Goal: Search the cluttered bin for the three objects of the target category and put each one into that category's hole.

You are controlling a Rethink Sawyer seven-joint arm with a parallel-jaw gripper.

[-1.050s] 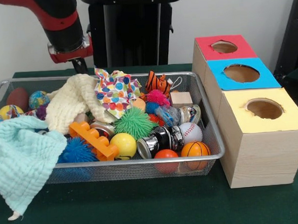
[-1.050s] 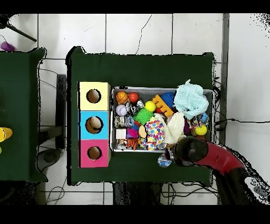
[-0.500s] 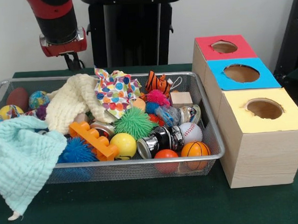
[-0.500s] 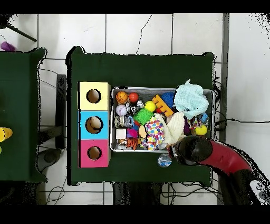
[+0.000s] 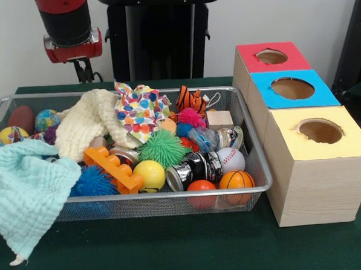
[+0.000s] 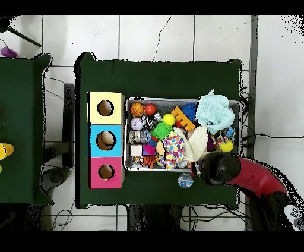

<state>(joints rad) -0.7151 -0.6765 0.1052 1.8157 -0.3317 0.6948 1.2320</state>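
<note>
Front view: wire-mesh bin [image 5: 258, 167] holds spiky green ball [image 5: 163, 148].

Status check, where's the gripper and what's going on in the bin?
Gripper behind bin, holding nothing visible. Bin cluttered; cloths cover toys. Three holes unobstructed.

In the front view, the wire bin [image 5: 254, 161] sits on the table [image 5: 174, 250] with three boxes [image 5: 318, 164] in a row just right of it. A cloth [image 5: 26, 197] drapes over the bin's left front corner. Balls [image 5: 234, 179] lie at its right front. The arm [image 5: 69, 32] hangs above the bin's far left rim.
</note>
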